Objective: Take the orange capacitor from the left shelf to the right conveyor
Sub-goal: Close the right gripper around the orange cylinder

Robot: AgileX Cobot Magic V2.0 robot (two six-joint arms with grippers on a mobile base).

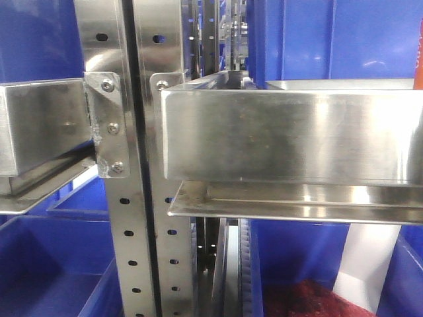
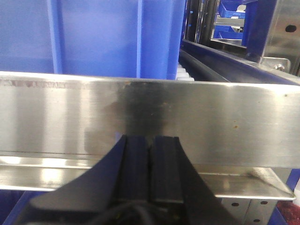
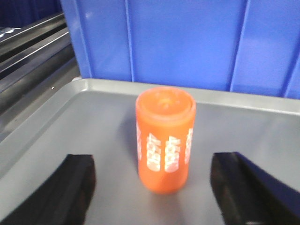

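Early stage: the orange capacitor [image 3: 165,140] stands upright mid-frame on a grey tray [image 3: 93,108], untouched between the widely spread right fingers [image 3: 75,187]. The left fingers [image 2: 136,159] are pressed together. Gripping it and carrying it to the right conveyor remain.

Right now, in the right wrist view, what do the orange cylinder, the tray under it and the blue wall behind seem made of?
Orange capacitor: likely a plastic sleeve, satin, with white printed digits; the core is hidden.
Grey tray: matte, rounded raised rim; brushed metal or plastic, I cannot tell.
Blue bin: moulded plastic, slightly glossy, with vertical ribs.
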